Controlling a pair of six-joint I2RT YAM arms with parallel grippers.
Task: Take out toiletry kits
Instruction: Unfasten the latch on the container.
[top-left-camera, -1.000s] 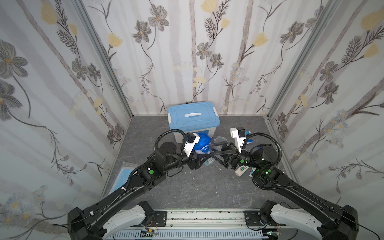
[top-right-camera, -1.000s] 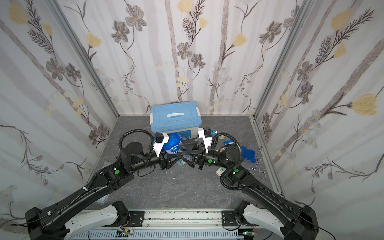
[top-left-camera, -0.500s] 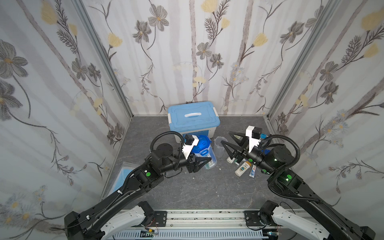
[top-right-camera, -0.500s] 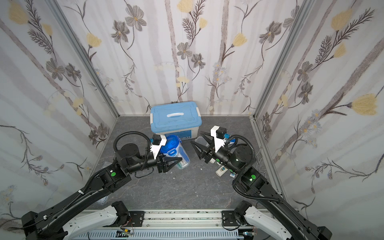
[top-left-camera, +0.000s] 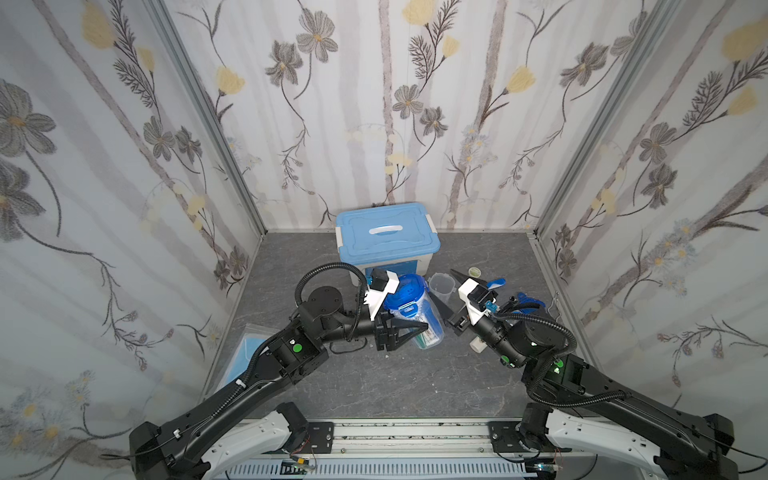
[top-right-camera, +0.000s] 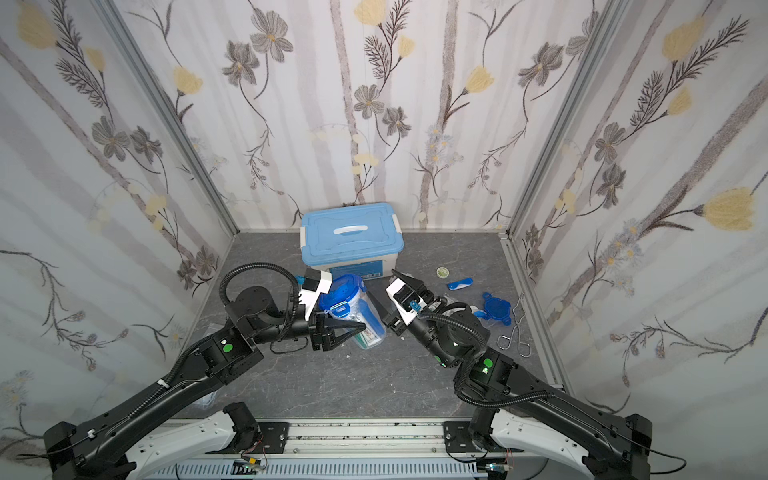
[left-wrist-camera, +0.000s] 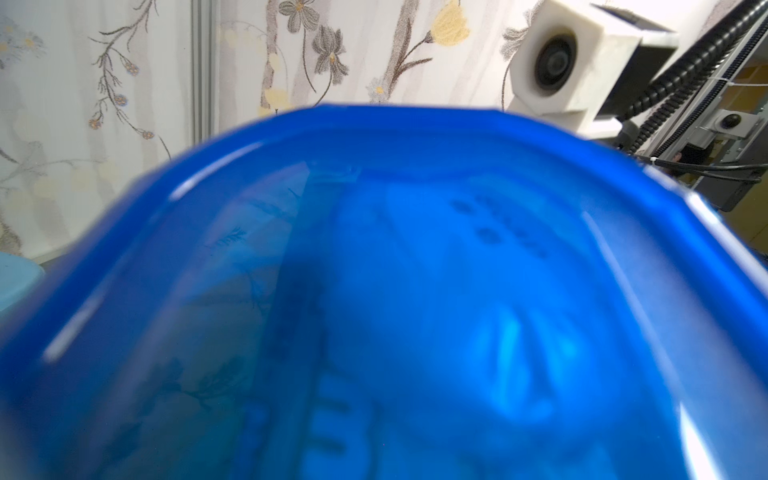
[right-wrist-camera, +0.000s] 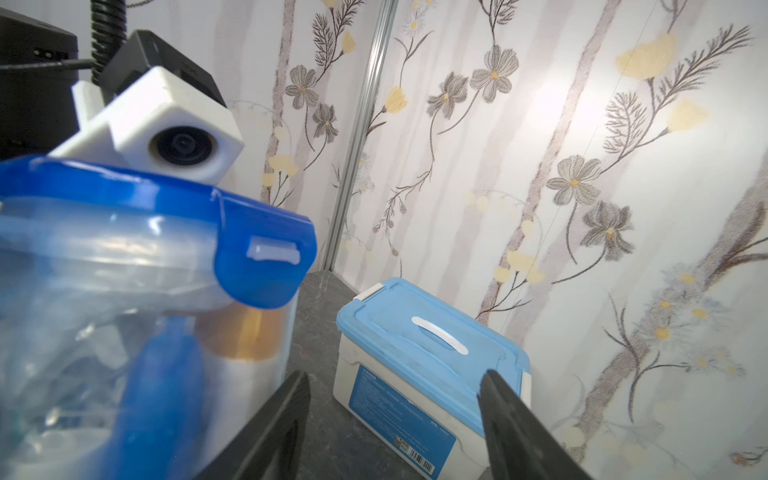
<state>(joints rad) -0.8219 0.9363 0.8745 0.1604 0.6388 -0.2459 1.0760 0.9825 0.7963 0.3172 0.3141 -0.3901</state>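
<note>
Both top views look down from above the robot's base toward the back wall, sharing the whole counter (top-left-camera: 374, 386). The left wrist camera sits tight against the cup (left-wrist-camera: 374, 291). The right wrist camera looks past its jaws at the box (right-wrist-camera: 428, 332).

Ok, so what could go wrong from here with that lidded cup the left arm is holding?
The lidded cup hangs tilted in the left gripper alone, so it may slip or twist when its blue lid gets pried. The right gripper is open and close to the held cup, and could bump it when reaching in.
</note>
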